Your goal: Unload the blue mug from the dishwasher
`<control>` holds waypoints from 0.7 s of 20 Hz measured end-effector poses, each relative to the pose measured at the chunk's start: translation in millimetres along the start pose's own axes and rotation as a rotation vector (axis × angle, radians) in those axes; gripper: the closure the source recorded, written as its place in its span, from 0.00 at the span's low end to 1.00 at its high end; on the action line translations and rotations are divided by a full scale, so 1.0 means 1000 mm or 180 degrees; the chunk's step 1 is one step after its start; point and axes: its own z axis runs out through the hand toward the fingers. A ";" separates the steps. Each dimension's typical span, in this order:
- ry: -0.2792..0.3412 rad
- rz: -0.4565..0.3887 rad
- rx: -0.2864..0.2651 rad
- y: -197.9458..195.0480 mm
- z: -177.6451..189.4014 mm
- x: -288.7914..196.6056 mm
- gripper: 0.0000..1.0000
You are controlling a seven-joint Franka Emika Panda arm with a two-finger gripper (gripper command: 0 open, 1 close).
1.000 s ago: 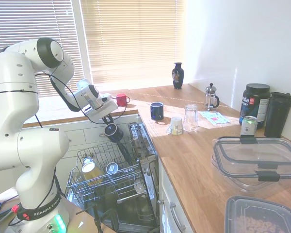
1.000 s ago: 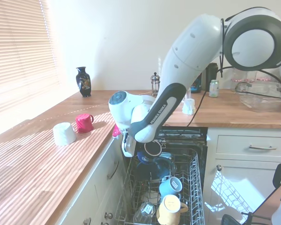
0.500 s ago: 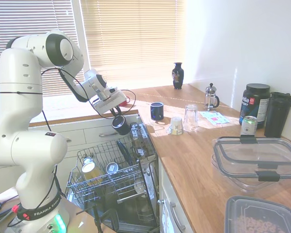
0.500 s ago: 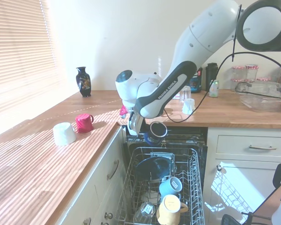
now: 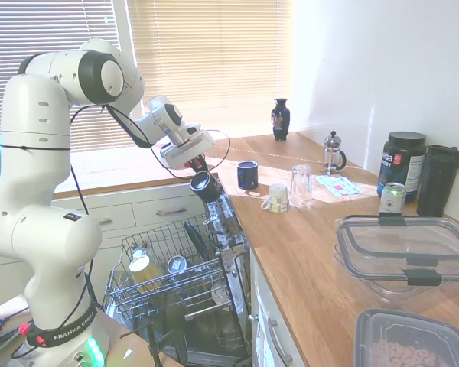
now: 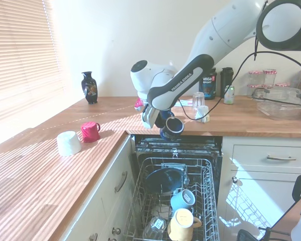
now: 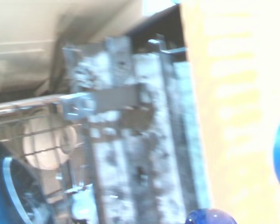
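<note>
Gripper (image 5: 200, 174): clamped on the blue mug (image 5: 205, 186); the exact bite, rim or wall, is not clear in either exterior view, so grip depth is uncertain.
Blue mug position: in the air, tilted with its mouth facing sideways, above the back edge of the dishwasher (image 5: 214, 306) opening and level with the worktop (image 5: 291, 237) edge. Seen in the second exterior view at (image 6: 171, 127), hanging below the wrist.
Rack (image 6: 175, 201): pulled out, holding a yellow mug (image 6: 182, 223), a pale blue mug (image 6: 182, 199) and a dark bowl (image 6: 163, 179) directly beneath the carried mug.
Worktop nearby: a cobalt mug (image 5: 247, 175), an upturned white cup (image 5: 278, 197) and a clear glass (image 5: 301, 184) stand close together just past the corner.
Risk 1, drop: a shallow or off-centre pinch on glossy ceramic could slip; a fall would likely land on the crockery in the rack.
Risk 2, edge strike: the mug hangs at about worktop height; a sideways move without more lift could knock it against the counter lip.
Risk 3, crowded landing: setting down near the cobalt mug or glass could tip either one.
Risk 4, orientation: the mug is tilted; released so, it may roll.
Wrist view: blurred; shows dishwasher frame and worktop, with blue shapes at the edges and a white item in the rack.
</note>
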 end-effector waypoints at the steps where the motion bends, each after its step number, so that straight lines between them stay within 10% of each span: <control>1: -0.0005 0.0034 -0.0014 0.007 0.003 0.005 1.00; 14: -0.0126 0.0287 -0.0083 0.082 0.030 0.058 1.00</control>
